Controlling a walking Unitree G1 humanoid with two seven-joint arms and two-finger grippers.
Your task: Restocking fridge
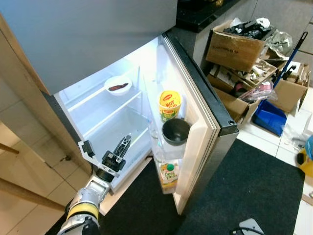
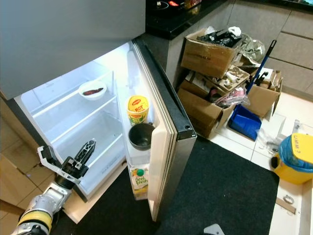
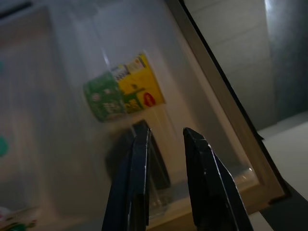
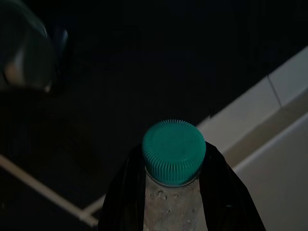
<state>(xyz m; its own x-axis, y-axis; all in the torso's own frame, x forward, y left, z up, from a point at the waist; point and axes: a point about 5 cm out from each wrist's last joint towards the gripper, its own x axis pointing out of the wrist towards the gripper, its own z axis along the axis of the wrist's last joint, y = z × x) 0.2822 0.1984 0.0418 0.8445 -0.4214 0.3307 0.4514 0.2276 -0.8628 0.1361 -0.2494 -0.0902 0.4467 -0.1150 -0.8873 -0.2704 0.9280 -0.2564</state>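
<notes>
The fridge stands open, its door [image 1: 208,110] swung to the right. On the door shelves sit a yellow noodle cup [image 1: 169,105], a dark bowl [image 1: 176,131] and a juice carton [image 1: 169,172]. A white bowl [image 1: 118,85] holding something reddish rests on an inner glass shelf. My left gripper [image 1: 123,144] reaches into the lower compartment, narrowly open and holding nothing. In the left wrist view its fingers [image 3: 139,159] aim at the noodle cup [image 3: 125,94]. My right gripper [image 4: 173,166] is shut on a clear bottle [image 4: 172,207] with a teal cap [image 4: 173,151], low over the dark mat.
Cardboard boxes [image 1: 234,46] full of clutter stand to the right of the fridge, with a blue long-handled dustpan [image 1: 289,58]. A yellow bucket [image 2: 296,159] sits at the far right. A black mat [image 1: 254,181] covers the floor before the fridge.
</notes>
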